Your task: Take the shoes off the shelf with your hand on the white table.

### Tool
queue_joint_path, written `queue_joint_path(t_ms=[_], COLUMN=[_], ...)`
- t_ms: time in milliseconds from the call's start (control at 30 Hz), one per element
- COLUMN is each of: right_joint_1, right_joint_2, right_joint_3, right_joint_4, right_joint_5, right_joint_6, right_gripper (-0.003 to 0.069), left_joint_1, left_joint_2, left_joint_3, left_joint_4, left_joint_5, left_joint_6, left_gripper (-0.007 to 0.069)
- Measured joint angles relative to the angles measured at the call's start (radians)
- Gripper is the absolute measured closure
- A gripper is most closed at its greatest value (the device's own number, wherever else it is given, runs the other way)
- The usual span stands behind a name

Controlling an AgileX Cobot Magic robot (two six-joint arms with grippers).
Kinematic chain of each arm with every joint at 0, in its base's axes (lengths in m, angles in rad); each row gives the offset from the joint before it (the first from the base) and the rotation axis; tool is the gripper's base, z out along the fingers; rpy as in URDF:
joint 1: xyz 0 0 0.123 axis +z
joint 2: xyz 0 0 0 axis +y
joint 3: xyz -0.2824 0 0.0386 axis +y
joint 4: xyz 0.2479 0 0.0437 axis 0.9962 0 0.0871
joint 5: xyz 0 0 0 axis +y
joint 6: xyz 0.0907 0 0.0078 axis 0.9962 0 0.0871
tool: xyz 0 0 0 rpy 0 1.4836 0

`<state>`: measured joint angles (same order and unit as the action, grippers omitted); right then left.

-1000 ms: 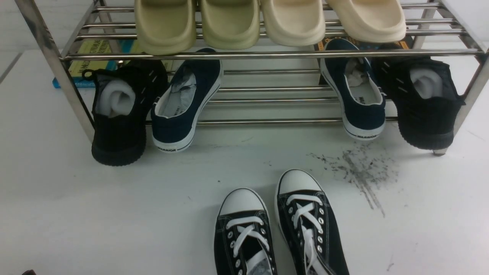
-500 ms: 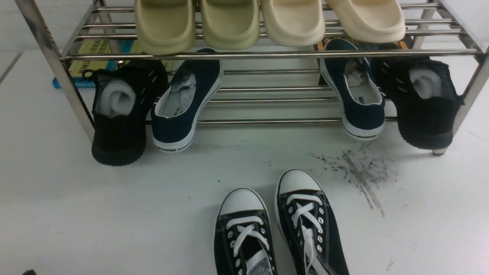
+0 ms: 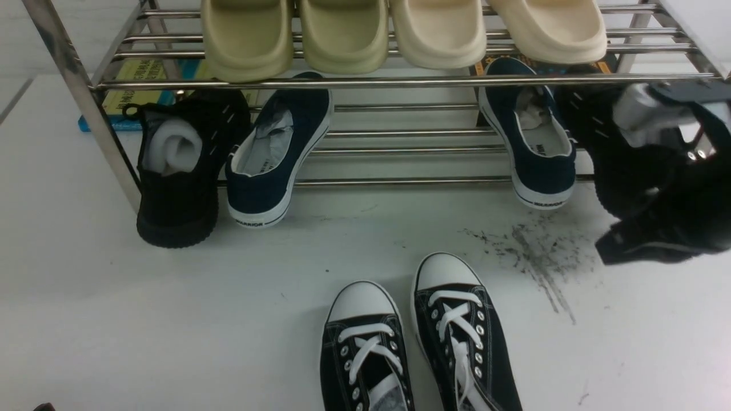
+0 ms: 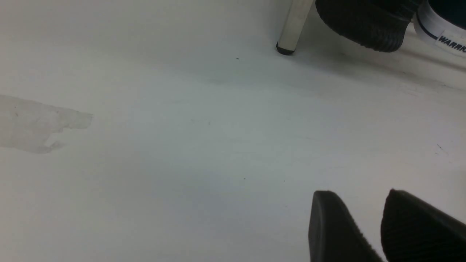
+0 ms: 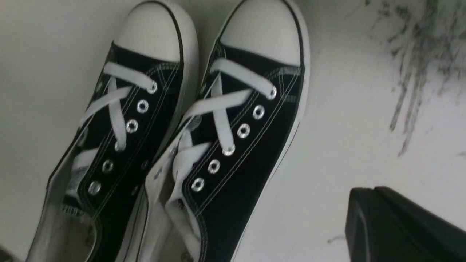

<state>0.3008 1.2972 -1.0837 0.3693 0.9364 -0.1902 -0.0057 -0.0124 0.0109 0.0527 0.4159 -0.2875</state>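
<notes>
Two navy shoes with white soles lean heel-out on the lower tier of the chrome shelf [image 3: 400, 81], one on the left [image 3: 274, 165] and one on the right [image 3: 539, 154]. My right arm [image 3: 674, 194] hangs blurred at the right edge, over the white table [image 3: 143, 319] and to the right of the right shoe. The right gripper [image 5: 367, 198] is shut on nothing, above bare table. My left gripper [image 4: 358, 196] is open and empty, low over the table. A shelf leg [image 4: 293, 25] and a navy shoe's "WARRIOR" sole [image 4: 442, 34] lie beyond it.
Black knit sneakers sit at both ends of the lower tier, the left one [image 3: 180, 171] in full view, the right one [image 3: 617, 154] partly behind my arm. Beige slippers [image 3: 342, 34] fill the upper tier. Black lace-up sneakers [image 3: 417, 342] stand in front, near grey scuff marks [image 3: 542, 257].
My right arm has come into the front view from the right, in front of the right black knit sneaker. No shoe has moved.
</notes>
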Motion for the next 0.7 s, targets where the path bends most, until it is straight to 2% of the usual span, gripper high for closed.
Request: queue_joint_path(t_ms=[67, 200, 233, 333, 433, 533, 700], right_joint_1=[0.067, 0.135, 0.138, 0.156, 0.156, 0.156, 0.156], right_joint_2=[0.039, 0.106, 0.11, 0.182, 0.244, 0.297, 0.362], right_joint_3=[-0.058, -0.125, -0.128, -0.171, -0.186, -0.188, -0.189], right_joint_4=[-0.138, -0.35, -0.36, -0.522, -0.624, -0.693, -0.77], right_joint_5=[-0.053, -0.131, -0.131, -0.209, -0.282, -0.354, -0.448], right_joint_6=[0.105, 0.283, 0.292, 0.448, 0.557, 0.631, 0.706], right_gripper=[0.062, 0.053, 0.0524, 0.0414, 0.0327, 0.0276, 0.0254], left_joint_1=[0.0, 0.0, 0.0, 0.0, 0.0, 0.0, 0.0], left_joint_2=[0.0, 0.0, 0.0, 0.0, 0.0, 0.0, 0.0], left_joint_3=[0.0, 0.0, 0.0, 0.0, 0.0, 0.0, 0.0], left_joint_4=[0.0, 0.0, 0.0, 0.0, 0.0, 0.0, 0.001], left_joint_5=[0.0, 0.0, 0.0, 0.0, 0.0, 0.0, -0.001], left_joint_6=[0.0, 0.0, 0.0, 0.0, 0.0, 0.0, 0.0], left_gripper=[0.0386, 0.0386, 0.0386, 0.0386, 0.0386, 0.0386, 0.0386])
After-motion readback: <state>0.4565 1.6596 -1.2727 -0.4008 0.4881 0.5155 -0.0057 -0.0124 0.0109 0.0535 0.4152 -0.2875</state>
